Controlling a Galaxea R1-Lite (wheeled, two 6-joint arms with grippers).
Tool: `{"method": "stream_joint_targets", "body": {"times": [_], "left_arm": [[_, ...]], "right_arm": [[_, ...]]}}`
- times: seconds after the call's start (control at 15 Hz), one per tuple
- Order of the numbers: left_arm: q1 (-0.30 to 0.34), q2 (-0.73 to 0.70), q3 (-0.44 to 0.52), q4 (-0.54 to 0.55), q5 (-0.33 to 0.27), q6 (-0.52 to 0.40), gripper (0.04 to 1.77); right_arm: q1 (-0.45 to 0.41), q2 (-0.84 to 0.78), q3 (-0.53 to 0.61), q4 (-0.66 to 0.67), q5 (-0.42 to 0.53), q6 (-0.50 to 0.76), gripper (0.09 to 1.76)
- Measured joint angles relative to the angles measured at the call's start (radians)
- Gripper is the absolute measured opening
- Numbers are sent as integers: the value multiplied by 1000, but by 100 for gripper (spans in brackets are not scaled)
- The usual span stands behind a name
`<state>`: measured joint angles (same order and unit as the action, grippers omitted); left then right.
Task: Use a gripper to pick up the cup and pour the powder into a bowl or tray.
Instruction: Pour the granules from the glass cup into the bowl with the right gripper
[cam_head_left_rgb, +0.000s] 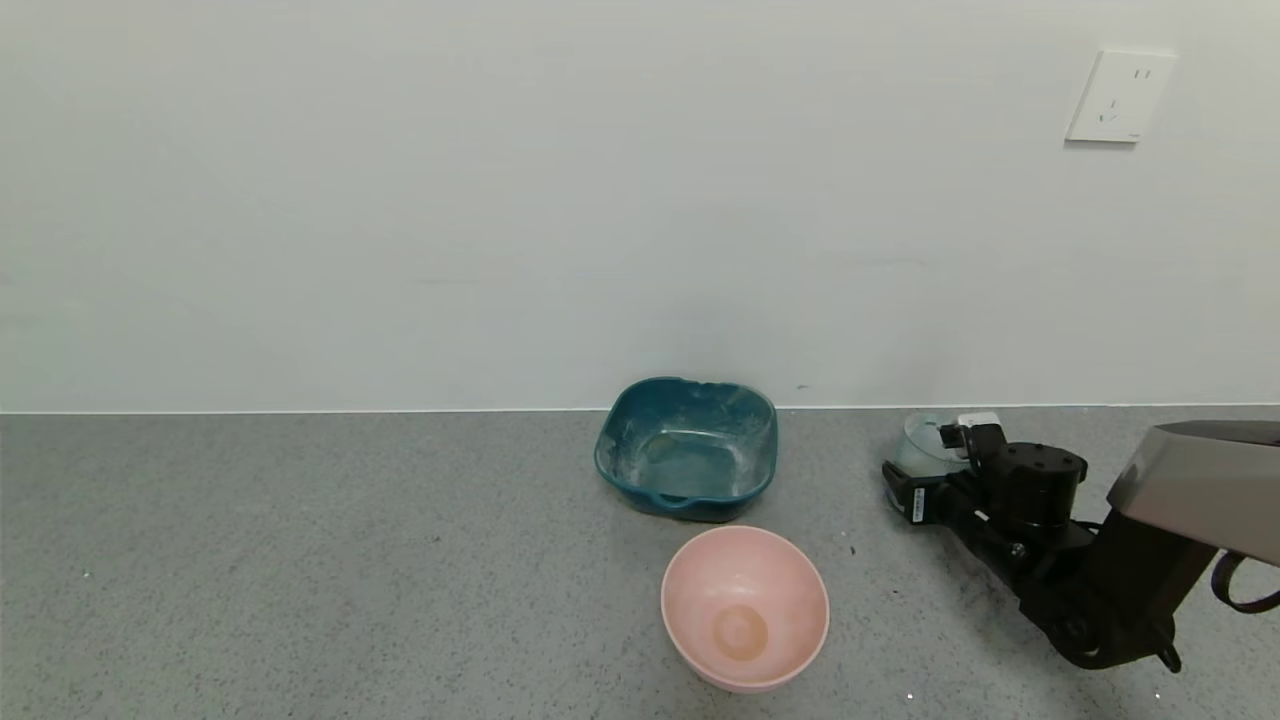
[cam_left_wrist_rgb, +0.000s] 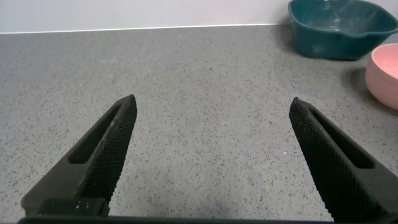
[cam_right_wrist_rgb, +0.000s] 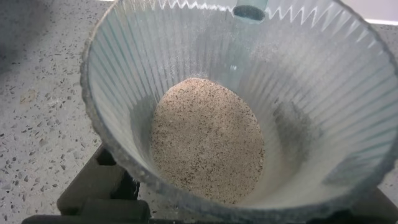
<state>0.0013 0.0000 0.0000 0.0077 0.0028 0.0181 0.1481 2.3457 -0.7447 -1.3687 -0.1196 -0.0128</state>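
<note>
Ribbed cup (cam_right_wrist_rgb: 249, 106) of powder (cam_right_wrist_rgb: 208, 140), apparently clamped by right end effector (cam_head_left_rgb: 925, 470)

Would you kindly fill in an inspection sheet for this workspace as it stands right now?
Surface: grey speckled countertop, a few small dark specks.
Job's things: ribbed translucent cup upright on the counter, holding a heap of beige powder; teal dish with whitish smears, nearer the wall.
Clutter: pink bowl in front of the dish.
Grippers: right pincer around the cup, right of the dish; left pincer open over bare counter.
Cables: black loop beside the right arm.
Surroundings: white wall, socket at upper right.
</note>
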Motion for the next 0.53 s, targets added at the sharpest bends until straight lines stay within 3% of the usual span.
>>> {"method": "stream_joint_targets", "body": {"times": [0.53], "left_arm": [[0, 0, 0, 0, 0, 0, 176]], "right_arm": [[-1, -53, 3, 58, 8, -57, 137]]}}
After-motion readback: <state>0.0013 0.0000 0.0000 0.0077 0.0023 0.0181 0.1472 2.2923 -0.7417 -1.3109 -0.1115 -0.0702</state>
